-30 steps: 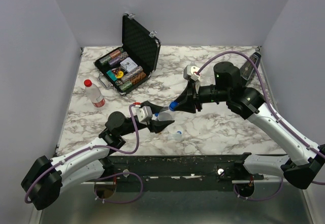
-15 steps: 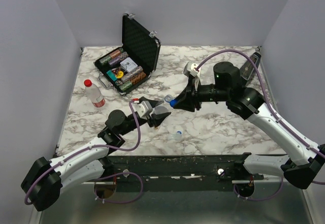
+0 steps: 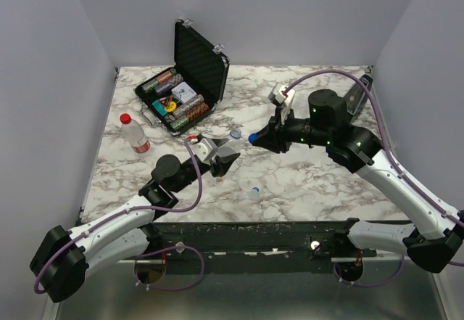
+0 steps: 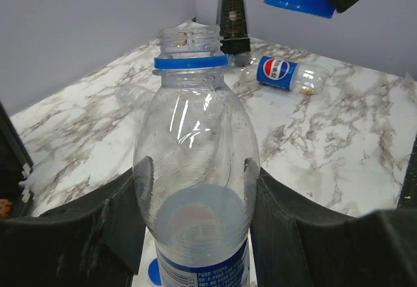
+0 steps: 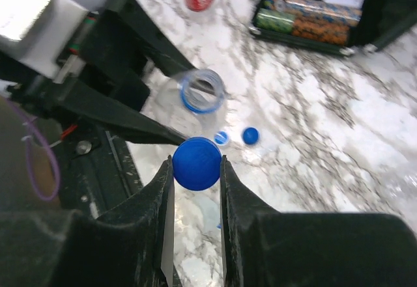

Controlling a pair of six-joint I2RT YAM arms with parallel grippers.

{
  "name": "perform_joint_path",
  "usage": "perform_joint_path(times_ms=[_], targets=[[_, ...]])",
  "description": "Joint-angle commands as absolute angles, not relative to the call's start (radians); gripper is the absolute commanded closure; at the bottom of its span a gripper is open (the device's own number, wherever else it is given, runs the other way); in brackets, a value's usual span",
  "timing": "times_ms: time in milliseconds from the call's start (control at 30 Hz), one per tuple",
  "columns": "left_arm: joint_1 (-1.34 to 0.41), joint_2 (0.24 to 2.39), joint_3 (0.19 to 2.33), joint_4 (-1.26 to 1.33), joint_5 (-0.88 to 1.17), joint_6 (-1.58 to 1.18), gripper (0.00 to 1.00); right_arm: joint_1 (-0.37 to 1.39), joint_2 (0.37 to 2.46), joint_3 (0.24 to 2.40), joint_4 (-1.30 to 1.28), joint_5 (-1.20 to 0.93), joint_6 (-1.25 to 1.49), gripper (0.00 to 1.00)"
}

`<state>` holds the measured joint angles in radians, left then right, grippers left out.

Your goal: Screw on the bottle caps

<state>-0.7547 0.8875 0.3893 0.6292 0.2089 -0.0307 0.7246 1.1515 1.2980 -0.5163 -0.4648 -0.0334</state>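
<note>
The marble table (image 3: 319,182) and the open chip case (image 3: 199,59) at 11 o'clock are unchanged. The left gripper (image 3: 221,157) has shifted toward 11 o'clock, its jaws clamped around the body of the clear bottle (image 4: 195,163). The right gripper (image 3: 255,138) has drawn back toward 2 o'clock, its jaws pinched on the blue cap (image 5: 197,163). The bottle, which was already held in the air a second ago, now tips its uncapped mouth upward. A red-capped bottle (image 3: 135,133) stands at 9 o'clock, unmoved. The blue cap met the bottle's mouth before; now it hangs apart, at 3 o'clock of the neck. Two loose blue caps (image 5: 250,135) lie on the table below.
</note>
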Motion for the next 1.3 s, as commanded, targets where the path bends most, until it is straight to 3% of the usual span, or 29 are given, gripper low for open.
perform_joint_path(times_ms=[0,467,767,900,1133,1267], targets=[[-0.749,0.835,0.437,0.549,0.028,-0.005,1.0,0.713,1.198,1.237,-0.515,-0.209,-0.014,0.76],[-0.727,0.741,0.443,0.502,-0.04,0.069,1.0,0.712,1.614,0.996,-0.141,-0.014,0.112,0.76],[-0.719,0.739,0.446,0.505,-0.02,0.061,1.0,0.712,1.756,1.014,-0.201,0.032,0.127,0.72],[-0.718,0.742,0.448,0.505,-0.011,0.058,1.0,0.712,1.789,1.045,-0.296,0.035,0.133,0.64],[-0.716,0.741,0.448,0.505,-0.009,0.055,1.0,0.712,1.781,1.135,-0.471,0.041,0.135,0.39],[-0.715,0.739,0.448,0.505,-0.008,0.054,1.0,0.712,1.793,1.222,-0.566,0.04,0.114,0.37]])
